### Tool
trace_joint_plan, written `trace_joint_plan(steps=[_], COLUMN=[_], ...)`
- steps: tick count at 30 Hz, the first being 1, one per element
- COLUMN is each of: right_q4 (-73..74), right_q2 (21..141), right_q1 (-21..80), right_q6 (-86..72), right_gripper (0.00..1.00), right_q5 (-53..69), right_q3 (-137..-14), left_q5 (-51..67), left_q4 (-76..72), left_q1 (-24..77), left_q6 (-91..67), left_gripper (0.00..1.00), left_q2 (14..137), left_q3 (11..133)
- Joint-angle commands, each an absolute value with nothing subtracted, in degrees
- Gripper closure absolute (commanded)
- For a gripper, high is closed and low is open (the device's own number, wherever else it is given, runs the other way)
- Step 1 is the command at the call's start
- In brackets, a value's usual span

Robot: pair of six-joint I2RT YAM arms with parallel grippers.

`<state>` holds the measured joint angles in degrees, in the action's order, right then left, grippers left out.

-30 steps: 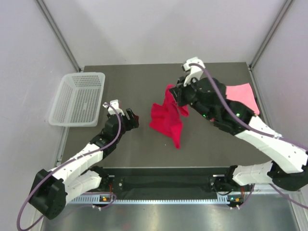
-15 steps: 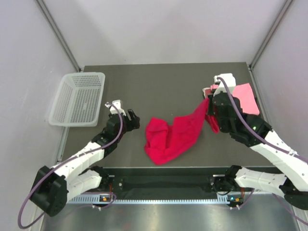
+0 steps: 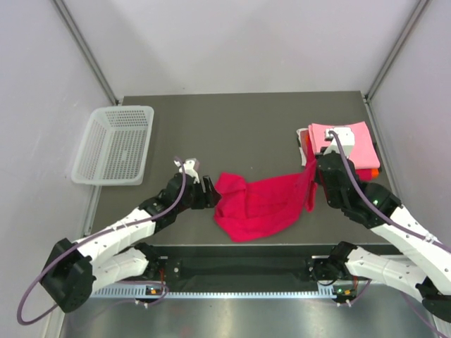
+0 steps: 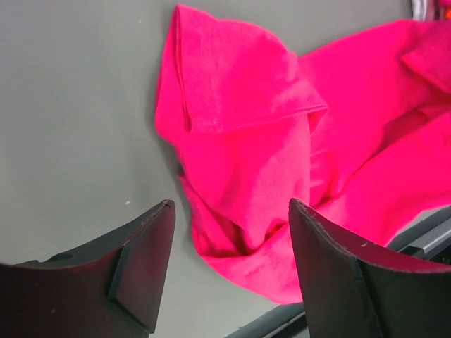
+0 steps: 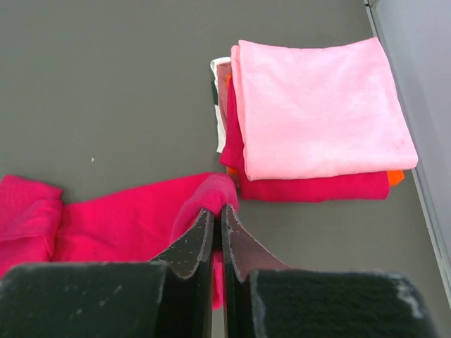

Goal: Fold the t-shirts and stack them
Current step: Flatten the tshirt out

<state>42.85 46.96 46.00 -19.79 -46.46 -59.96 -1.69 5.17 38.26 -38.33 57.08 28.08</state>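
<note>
The right gripper [image 5: 217,211] pinched a fold of the crimson shirt [image 3: 261,204], which lay crumpled on the table [image 3: 211,120], and the left gripper [image 4: 229,205], spread wide beside its bunched end, probably needed a low, firm grip there to stretch it flat.

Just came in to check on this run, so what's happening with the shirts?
The right claw is shut on an edge of the crimson t-shirt, which lies crumpled and unfolded. The left claw is open at the shirt's other end, gripping nothing. A folded stack, light pink on top, sits on the right. The white basket stands apart at the left.
</note>
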Motion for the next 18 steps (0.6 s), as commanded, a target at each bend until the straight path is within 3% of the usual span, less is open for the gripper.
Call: trace_joint_plan(steps=[1, 7, 14, 18], right_q4=[41.0, 40.4, 40.0, 40.0], right_q2=[45.9, 44.6, 43.9, 43.3], right_q1=[45.4, 45.3, 45.4, 45.4], right_q6=[-20.8, -21.3, -21.4, -21.4], right_gripper=[1.0, 1.0, 1.0, 1.0], right_q5=[-46.8, -46.0, -44.7, -44.3], right_q3=[-59.4, -58.3, -57.3, -57.1], left_q5=[-1.7, -2.7, -2.7, -2.9], left_q4=[5.9, 6.1, 5.6, 5.4], left_q1=[38.8, 38.7, 38.8, 38.7], left_q6=[-39.6, -40.1, -41.4, -42.6], left_gripper=[0.3, 0.46, 0.54, 0.52], left_q2=[59.0, 69.1, 77.8, 82.0], left_q3=[30.1, 37.2, 42.1, 43.2])
